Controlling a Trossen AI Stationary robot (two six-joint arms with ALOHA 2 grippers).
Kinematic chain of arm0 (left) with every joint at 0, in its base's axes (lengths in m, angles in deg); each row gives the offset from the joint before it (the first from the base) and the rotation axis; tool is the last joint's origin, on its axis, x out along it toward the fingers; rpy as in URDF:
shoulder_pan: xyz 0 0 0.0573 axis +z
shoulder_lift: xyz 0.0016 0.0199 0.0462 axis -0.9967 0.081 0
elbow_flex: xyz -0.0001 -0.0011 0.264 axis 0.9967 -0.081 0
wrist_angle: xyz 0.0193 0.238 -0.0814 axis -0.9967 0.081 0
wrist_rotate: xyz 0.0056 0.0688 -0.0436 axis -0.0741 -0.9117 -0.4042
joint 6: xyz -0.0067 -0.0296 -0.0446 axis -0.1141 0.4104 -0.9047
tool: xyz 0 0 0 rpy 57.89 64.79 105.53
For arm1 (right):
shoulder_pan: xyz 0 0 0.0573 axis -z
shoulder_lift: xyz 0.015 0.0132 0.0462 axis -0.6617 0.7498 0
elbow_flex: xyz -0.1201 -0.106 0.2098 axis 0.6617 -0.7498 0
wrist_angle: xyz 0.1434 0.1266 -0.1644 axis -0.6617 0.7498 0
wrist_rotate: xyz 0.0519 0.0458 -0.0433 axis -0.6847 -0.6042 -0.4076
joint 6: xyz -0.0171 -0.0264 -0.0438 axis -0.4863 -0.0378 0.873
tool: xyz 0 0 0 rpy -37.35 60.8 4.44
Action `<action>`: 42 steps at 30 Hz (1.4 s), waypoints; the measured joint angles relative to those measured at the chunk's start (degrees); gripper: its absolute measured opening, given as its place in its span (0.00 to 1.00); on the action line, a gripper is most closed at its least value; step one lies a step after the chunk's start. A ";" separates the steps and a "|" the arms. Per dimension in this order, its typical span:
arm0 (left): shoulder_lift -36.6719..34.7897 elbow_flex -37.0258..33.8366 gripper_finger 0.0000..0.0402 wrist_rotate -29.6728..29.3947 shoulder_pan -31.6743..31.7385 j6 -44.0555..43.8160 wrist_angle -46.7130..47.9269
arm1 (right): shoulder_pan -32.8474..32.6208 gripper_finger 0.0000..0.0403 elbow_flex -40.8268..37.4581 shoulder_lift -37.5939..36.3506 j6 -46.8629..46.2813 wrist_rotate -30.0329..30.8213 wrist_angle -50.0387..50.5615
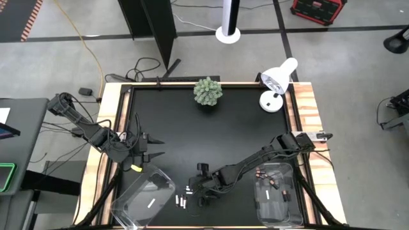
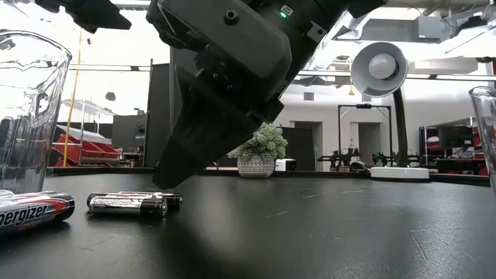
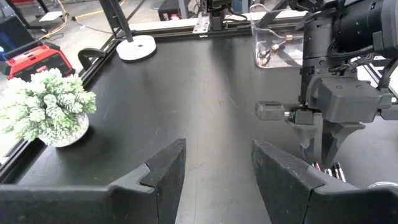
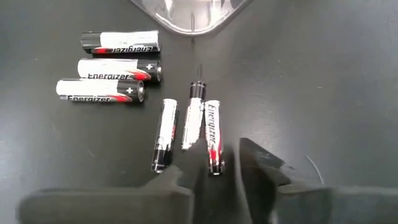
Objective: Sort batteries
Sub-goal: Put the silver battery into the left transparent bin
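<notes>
Item: loose batteries (image 4: pixel 186 124), six silver-and-black cells on the black counter (image 1: pixel 211 128), between two clear bins.

From my station I count three lying side by side (image 4: pixel 115 65) and three more in a second row just beside them, near the rim of the left bin (image 1: pixel 144 198). The right gripper (image 4: pixel 208 180) hangs low directly over the second row, jaws released and straddling one cell. More batteries sit in the right bin (image 1: pixel 278 195). The left gripper (image 3: pixel 214 180) waits at the counter's left edge, jaws parted and empty.
</notes>
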 joint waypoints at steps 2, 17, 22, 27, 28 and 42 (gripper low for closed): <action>0.01 0.00 0.44 0.00 0.00 0.00 0.00 | -0.07 0.34 0.00 0.00 -0.02 -0.15 0.02; 0.01 0.00 0.44 -0.02 0.00 0.00 -0.02 | 0.32 0.33 -0.42 0.39 -1.97 -2.47 2.61; 0.01 0.00 0.44 -0.02 0.00 0.00 -0.02 | 0.37 0.29 -0.44 0.39 -1.91 -2.46 2.56; 0.01 0.00 0.44 -0.02 0.00 0.02 -0.04 | 0.37 0.30 -0.44 0.39 -1.84 -3.25 2.44; 0.00 0.00 0.44 -0.02 0.00 0.02 -0.03 | 0.39 0.30 -0.44 0.39 -1.66 -3.31 2.34; 0.01 0.00 0.44 -0.04 0.00 0.02 -0.02 | 0.37 0.42 -0.50 0.48 -1.51 -3.90 0.95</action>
